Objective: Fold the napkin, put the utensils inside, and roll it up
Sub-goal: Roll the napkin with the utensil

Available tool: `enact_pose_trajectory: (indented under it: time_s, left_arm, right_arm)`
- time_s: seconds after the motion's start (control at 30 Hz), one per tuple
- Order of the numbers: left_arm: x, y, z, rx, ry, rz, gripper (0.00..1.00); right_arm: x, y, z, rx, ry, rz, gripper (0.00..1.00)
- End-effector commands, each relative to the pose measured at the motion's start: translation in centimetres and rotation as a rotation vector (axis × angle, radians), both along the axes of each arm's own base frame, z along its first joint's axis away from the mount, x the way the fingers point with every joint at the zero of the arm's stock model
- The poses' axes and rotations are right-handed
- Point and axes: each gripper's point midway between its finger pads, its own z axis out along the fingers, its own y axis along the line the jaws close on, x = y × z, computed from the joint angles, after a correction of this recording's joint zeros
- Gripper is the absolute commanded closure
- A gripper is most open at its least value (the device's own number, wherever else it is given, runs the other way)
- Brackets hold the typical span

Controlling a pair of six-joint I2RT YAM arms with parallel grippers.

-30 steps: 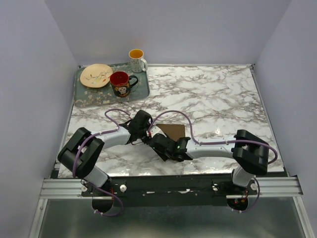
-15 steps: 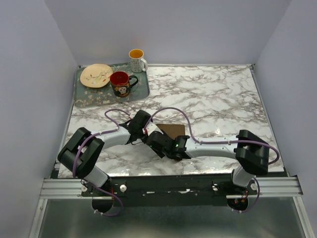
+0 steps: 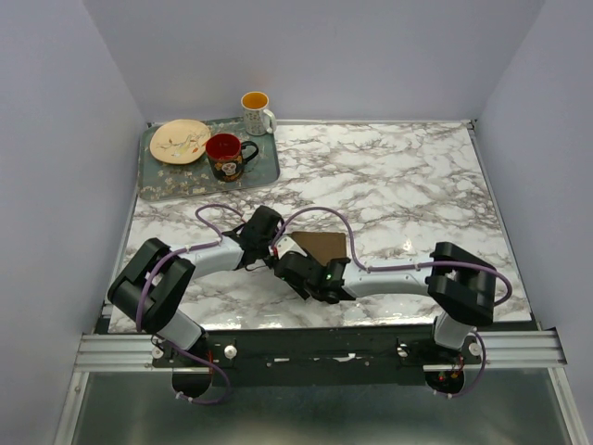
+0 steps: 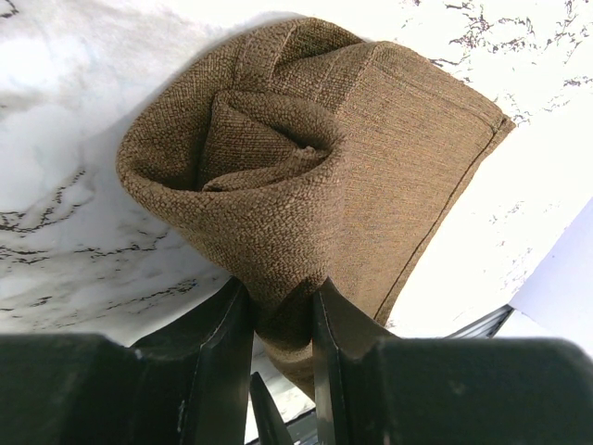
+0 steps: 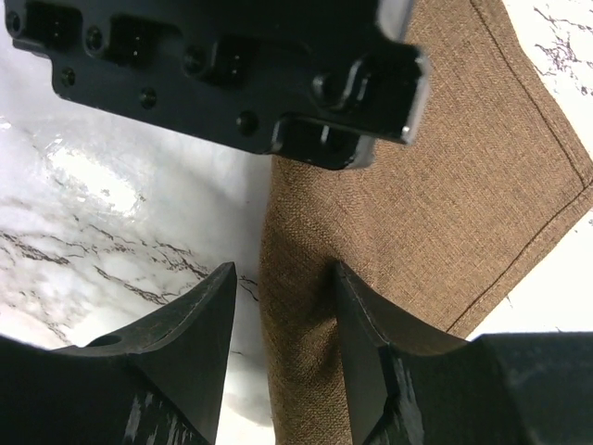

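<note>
The dark brown napkin [image 3: 321, 245] lies partly rolled at the table's middle front. In the left wrist view the napkin [image 4: 306, 158] shows its spiral end, with a flat flap trailing off to the right. My left gripper [image 4: 283, 292] is shut on the roll's near end, and fabric is bunched between its fingers. In the overhead view the left gripper [image 3: 274, 248] sits right beside my right gripper [image 3: 290, 265]. The right gripper [image 5: 285, 273] stands open astride the napkin [image 5: 445, 185]: one finger presses the cloth, the other is clear of it over the marble. The utensils are hidden.
A grey tray [image 3: 159, 191] at the back left holds a cream plate [image 3: 181, 141] and a red mug [image 3: 225, 156]. A white mug [image 3: 256, 111] stands on the tray's back right corner. The left gripper's black body [image 5: 232, 65] hangs just ahead of the right fingers. Walls enclose the marble table [image 3: 417, 176].
My right arm has slid a little to the left, bringing its gripper closer to the left one along the roll. The left arm and its grip have not moved.
</note>
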Motion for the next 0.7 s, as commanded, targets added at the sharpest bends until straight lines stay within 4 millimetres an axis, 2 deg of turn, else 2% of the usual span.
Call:
enact_pose_trajectory:
  time_s: [0.0, 0.1, 0.23, 0.37, 0.53, 0.67]
  left_arm:
    - [-2.1, 2.0, -2.4, 0.083, 0.079, -0.007, 0.87]
    - [-2.1, 1.9, -2.4, 0.08, 0.079, -0.007, 0.87]
    - [-2.2, 2.0, -2.3, 0.081, 0.083, -0.005, 0.87]
    - [-2.2, 2.3, -2.2, 0.083, 0.079, -0.003, 0.87]
    - [-2.2, 2.3, -2.1, 0.076, 0.079, -0.005, 0.87]
    - [-2.2, 2.2, -2.0, 0.075, 0.076, -0.009, 0.87]
  right_arm:
    - [-0.3, -2.8, -2.1, -0.08, 0.013, -0.058, 0.46]
    - [-0.6, -3.1, -2.8, -0.09, 0.028, -0.062, 0.47]
    - [-0.8, -3.8, -4.8, -0.134, 0.046, -0.093, 0.48]
    - [-1.0, -4.5, -5.1, -0.113, 0.063, -0.143, 0.48]
    - [-0.3, -5.9, -5.1, -0.106, 0.084, -0.193, 0.47]
    - [-0.5, -6.4, -5.8, -0.115, 0.103, -0.212, 0.6]
